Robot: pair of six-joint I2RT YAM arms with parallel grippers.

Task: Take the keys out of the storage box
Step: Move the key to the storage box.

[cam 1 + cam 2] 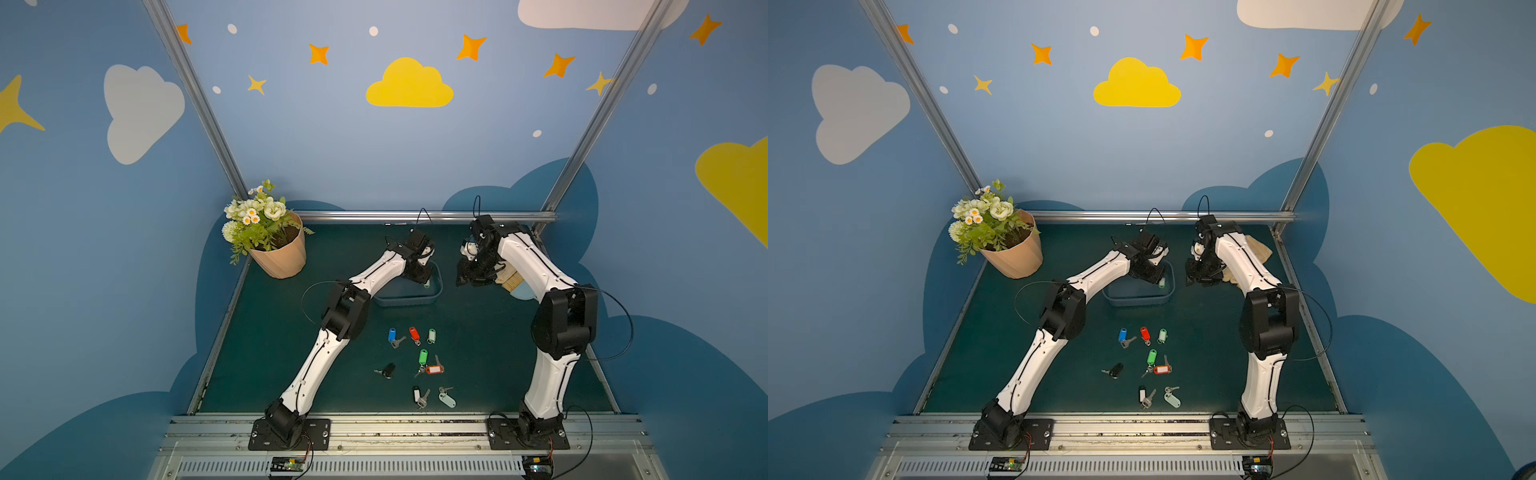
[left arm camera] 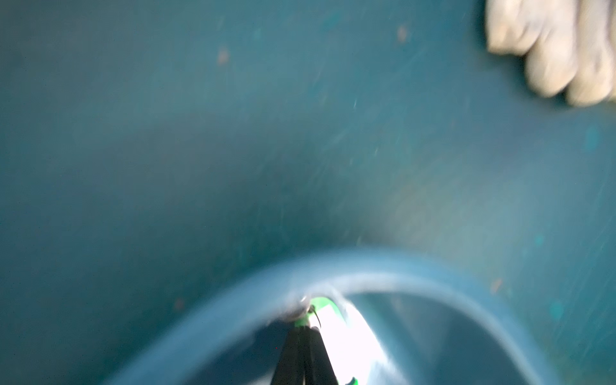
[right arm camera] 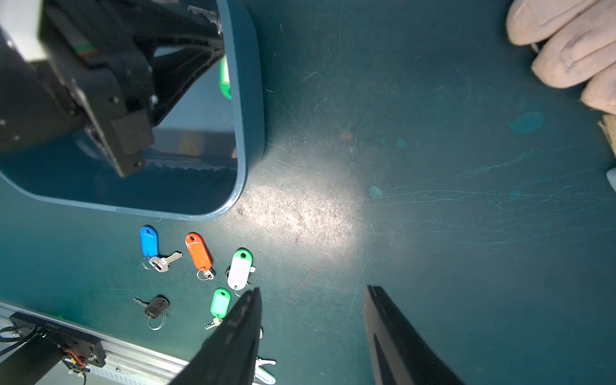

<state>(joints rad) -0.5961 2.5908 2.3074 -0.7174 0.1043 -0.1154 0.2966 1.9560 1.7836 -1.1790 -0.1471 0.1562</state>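
The storage box [image 1: 409,298] is translucent blue-grey on a dark teal mat [image 1: 478,353] — a green tag [image 1: 427,284] shows inside it. On the mat are a blue tag [image 1: 392,334], red tag [image 1: 413,333], pale green tag [image 1: 432,335], bright green tag [image 1: 422,356], orange tag [image 1: 434,369], black tag [image 1: 389,369] and mint tag [image 1: 448,400] — their keys [image 1: 399,342] silver. The flower pot [image 1: 280,255] is peach.

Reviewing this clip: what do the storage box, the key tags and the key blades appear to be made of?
The storage box: smooth, slightly glossy plastic, judging by its moulded rounded rim and reflective inside. The orange key tag and its fellows: shiny coloured plastic. The key blade by the blue tag: bright silvery metal, probably.
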